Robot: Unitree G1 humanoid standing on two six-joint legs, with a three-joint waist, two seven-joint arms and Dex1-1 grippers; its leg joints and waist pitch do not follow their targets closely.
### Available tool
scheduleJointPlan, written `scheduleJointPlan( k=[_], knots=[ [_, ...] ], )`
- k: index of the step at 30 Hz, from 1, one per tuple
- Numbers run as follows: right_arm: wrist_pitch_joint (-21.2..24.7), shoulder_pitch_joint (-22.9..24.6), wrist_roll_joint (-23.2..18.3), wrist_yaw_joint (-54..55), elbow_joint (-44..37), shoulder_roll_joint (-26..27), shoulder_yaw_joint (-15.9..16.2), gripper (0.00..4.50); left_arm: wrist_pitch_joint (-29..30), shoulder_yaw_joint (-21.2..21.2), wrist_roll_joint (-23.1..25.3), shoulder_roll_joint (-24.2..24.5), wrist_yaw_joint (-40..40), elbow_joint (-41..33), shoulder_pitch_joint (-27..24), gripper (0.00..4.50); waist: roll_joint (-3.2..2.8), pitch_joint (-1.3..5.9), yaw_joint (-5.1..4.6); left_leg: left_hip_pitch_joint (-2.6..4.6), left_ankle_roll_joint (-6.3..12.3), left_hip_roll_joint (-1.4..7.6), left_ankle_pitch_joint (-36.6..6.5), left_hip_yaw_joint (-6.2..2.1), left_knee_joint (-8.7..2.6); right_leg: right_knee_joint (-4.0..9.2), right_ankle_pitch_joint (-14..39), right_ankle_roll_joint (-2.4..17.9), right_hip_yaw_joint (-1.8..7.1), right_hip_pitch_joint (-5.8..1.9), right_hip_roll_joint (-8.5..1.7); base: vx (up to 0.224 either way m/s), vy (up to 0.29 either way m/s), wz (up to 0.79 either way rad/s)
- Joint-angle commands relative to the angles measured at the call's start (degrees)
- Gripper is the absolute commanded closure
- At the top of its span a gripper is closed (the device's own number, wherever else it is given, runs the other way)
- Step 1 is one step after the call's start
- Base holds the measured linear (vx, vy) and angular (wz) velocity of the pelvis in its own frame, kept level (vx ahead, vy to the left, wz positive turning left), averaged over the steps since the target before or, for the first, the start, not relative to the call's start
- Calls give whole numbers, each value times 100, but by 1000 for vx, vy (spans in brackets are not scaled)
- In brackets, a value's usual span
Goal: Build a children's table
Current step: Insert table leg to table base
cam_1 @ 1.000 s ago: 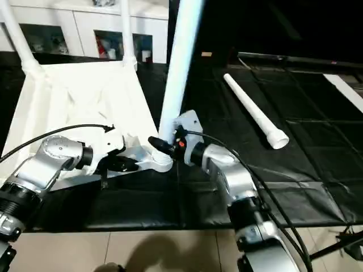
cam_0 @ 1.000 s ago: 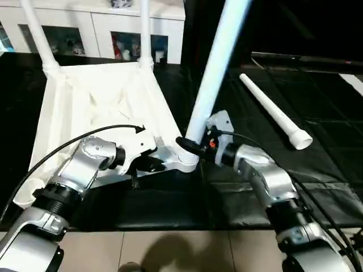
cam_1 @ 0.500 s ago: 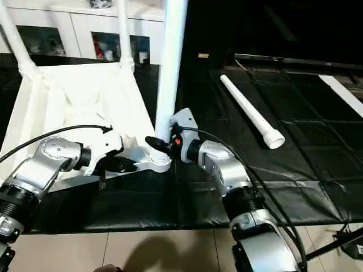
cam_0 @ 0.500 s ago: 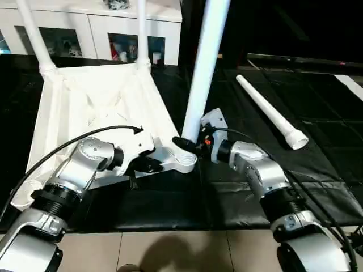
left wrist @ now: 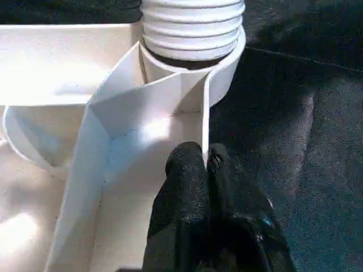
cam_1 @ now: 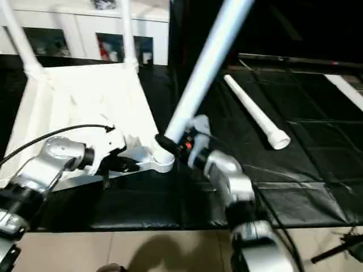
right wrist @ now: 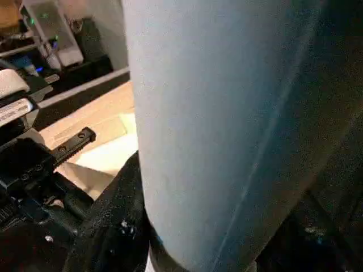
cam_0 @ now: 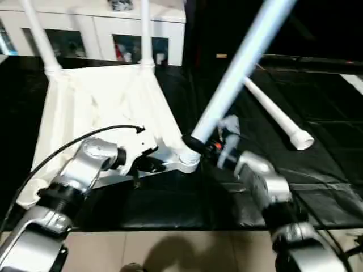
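Lying upside down on the black mat, ribbed underside up: the table top, with its near edge running close to the strip of pale floor. Leaving open mat to the right of it, broken by one loose leg lying flat, well apart from the top. Closing off the far side just behind the top's far edge: a white cabinet with glass doors.

Pinching the thin near rim of the top with the left fingers, pressed together on it just beside the near right corner socket. Clamping the right fingers around the bottom of the tilted leg, spread only to its width. Leaning up and away to the right, not upright, with the ribbed end sitting at the mouth of that socket.

Standing upright at the two far corners: one fitted leg and a second, both being cut off by the upper edge of the head views, as is the tilted leg's upper end. Hiding part of the near rim behind the left forearm. Pressing close to the right wrist camera, the tilted leg covering one finger and leaving the other showing beside it.

Counting: one top; four legs, being two fitted, one held and one loose.
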State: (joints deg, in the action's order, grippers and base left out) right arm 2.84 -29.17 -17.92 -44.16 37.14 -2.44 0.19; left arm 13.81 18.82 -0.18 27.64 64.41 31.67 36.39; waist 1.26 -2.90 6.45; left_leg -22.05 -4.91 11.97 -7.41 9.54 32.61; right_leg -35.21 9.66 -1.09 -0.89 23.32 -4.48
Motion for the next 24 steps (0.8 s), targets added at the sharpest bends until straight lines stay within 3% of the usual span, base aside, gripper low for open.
scheduleJointPlan(
  k=[1, 3, 5, 6, 9, 10, 13, 15, 16, 17, 19, 20, 21, 24],
  knots=[
    [12, 345, 225, 23, 294, -10, 137, 259, 17, -187, 112, 44, -336, 52, 323, 450, -183, 370, -31, 184, -366, 32, -2823, -16, -422, 460, 1871, 1109, 79, -130, -220, 0, 0, 0],
    [-276, 598, 376, 82, 195, -4, 245, 259, -11, -188, 154, 59, -363, 154, 381, 450, -232, 366, -22, 181, -338, 30, -2861, -22, -427, 472, 1958, 1100, 79, -126, -220, 0, 0, 0],
    [-389, 697, 481, 77, 122, -35, 341, 259, -25, -189, 171, 65, -366, 202, 409, 450, -218, 374, -18, 171, -310, 27, -2806, -17, -424, 473, 1932, 1099, 81, -138, -217, 0, 0, 0],
    [-636, 799, 909, 66, 31, -223, 729, 259, -54, -186, 193, 70, -378, 267, 445, 450, -239, 371, -10, 169, -288, 31, -2750, -13, -426, 470, 1888, 1112, 86, -133, -212, 0, 0, 0],
    [-772, 835, 1208, 6, -10, -361, 1007, 259, -77, -182, 207, 67, -383, 320, 469, 450, -253, 366, 1, 168, -290, 31, -2702, -4, -428, 476, 1888, 1082, 87, -132, -206, 0, 0, 0],
    [-775, 825, 1297, -62, -30, -409, 1104, 259, -96, -168, 227, 63, -395, 347, 475, 450, -204, 365, -5, 167, -272, 33, -2704, 4, -427, 484, 1911, 1072, 90, -134, -206, 0, 0, 0],
    [-725, 734, 1466, -283, -10, -498, 1338, 259, -166, -112, 298, 59, -427, 368, 449, 450, -198, 360, -2, 167, -243, 37, -2752, -11, -436, 485, 2073, 1020, 92, -133, -213, 0, 0, 0],
    [-697, 600, 1515, -445, 108, -479, 1445, 259, -181, -97, 312, 56, -441, 319, 388, 450, -83, 355, -20, 150, -185, 38, -2667, 2, -434, 487, 2177, 986, 91, -137, -224, 0, 0, 0],
    [-697, 600, 1515, -445, 108, -479, 1445, 259, -181, -97, 312, 56, -441, 319, 388, 450, -116, 352, -18, 154, -186, 40, -2682, -3, -438, 489, 2231, 976, 93, -129, -230, 0, 0, 0],
    [-631, 489, 1482, -614, 195, -443, 1507, 259, -180, -96, 305, 78, -433, 215, 298, 450, -54, 348, -37, 161, -183, 48, -2758, 0, -439, 513, 2369, 924, 95, -111, -235, 0, 0, 0],
    [-600, 441, 1456, -677, 234, -424, 1526, 259, -195, -98, 291, 95, -405, 160, 251, 450, -84, 349, -37, 162, -203, 53, -2796, -11, -451, 517, 2390, 900, 97, -106, -236, 0, 0, 0],
    [-574, 321, 1404, -795, 359, -381, 1538, 259, -312, -57, 241, 158, -216, -16, 117, 450, -26, 361, -47, 160, -202, 59, -2796, -15, -449, 504, 2378, 891, 92, -111, -241, 0, 0, 0],
    [-578, 310, 1403, -806, 373, -378, 1540, 259, -331, -47, 239, 167, -191, -38, 102, 450, -44, 362, -67, 141, -208, 61, -2797, -18, -465, 509, 2330, 875, 94, -115, -236, 0, 0, 0],
    [-634, 159, 1406, -1034, 534, -331, 1591, 259, -620, 170, 248, 338, 218, -355, -120, 450, -8, 382, -106, 142, -216, 64, -2802, -16, -472, 487, 2072, 910, 90, -111, -213, 0, 0, 0]
  ],
)
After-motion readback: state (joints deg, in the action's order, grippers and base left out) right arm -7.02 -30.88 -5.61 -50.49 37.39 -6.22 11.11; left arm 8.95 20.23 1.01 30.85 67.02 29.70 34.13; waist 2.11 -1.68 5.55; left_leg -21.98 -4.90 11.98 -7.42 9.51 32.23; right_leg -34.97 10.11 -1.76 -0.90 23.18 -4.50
